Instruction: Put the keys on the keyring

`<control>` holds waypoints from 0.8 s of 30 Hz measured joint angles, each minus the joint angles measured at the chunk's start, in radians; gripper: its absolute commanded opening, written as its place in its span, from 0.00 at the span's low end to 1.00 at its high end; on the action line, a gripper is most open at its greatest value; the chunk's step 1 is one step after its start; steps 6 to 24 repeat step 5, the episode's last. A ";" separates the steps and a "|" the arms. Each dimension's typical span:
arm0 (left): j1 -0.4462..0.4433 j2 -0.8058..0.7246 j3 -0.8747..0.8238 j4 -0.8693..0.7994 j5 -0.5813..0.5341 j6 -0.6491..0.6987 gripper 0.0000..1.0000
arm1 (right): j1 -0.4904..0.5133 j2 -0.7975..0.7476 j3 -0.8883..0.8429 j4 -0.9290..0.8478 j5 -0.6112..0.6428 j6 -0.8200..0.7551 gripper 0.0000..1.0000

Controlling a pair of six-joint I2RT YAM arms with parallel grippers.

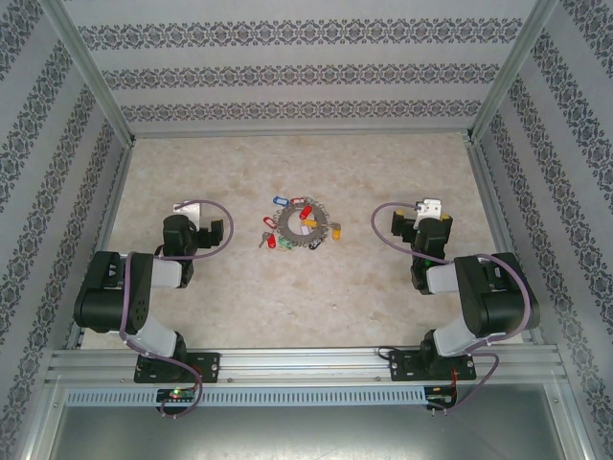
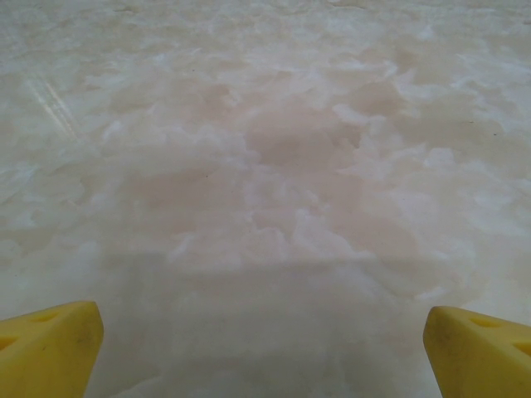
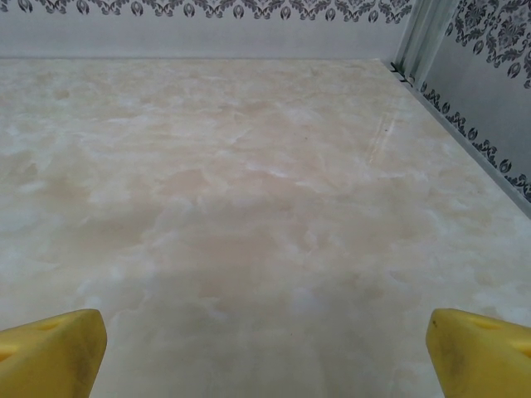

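Top external view: the keyring (image 1: 305,230) lies flat on the marbled table (image 1: 220,172), between the two arms, and the keys (image 1: 282,200) fan around its rim with red, blue, green and yellow tags. Left gripper (image 2: 265,358) has its yellow fingers (image 2: 50,348) wide apart, holding nothing. Right gripper (image 3: 265,355) is spread just the same, well apart from the ring.

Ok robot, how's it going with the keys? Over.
Left claw open, empty. Right claw open, empty. Keyring between them, keys fanned around its rim. Nothing in the way.
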 measured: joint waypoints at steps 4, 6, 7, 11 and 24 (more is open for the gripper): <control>0.000 0.000 0.000 0.000 0.000 0.000 0.99 | 0.000 0.000 0.000 -0.003 0.000 0.000 0.98; 0.000 0.000 0.000 0.000 0.000 0.000 0.99 | 0.000 0.000 0.000 -0.003 0.000 0.000 0.98; 0.000 0.000 0.000 0.000 0.000 0.000 0.99 | 0.000 0.000 0.000 -0.003 0.000 0.000 0.98; 0.000 0.000 0.000 0.000 0.000 0.000 0.99 | 0.000 0.000 0.000 -0.003 0.000 0.000 0.98; 0.000 0.000 0.000 0.000 0.000 0.000 0.99 | 0.000 0.000 0.000 -0.003 0.000 0.000 0.98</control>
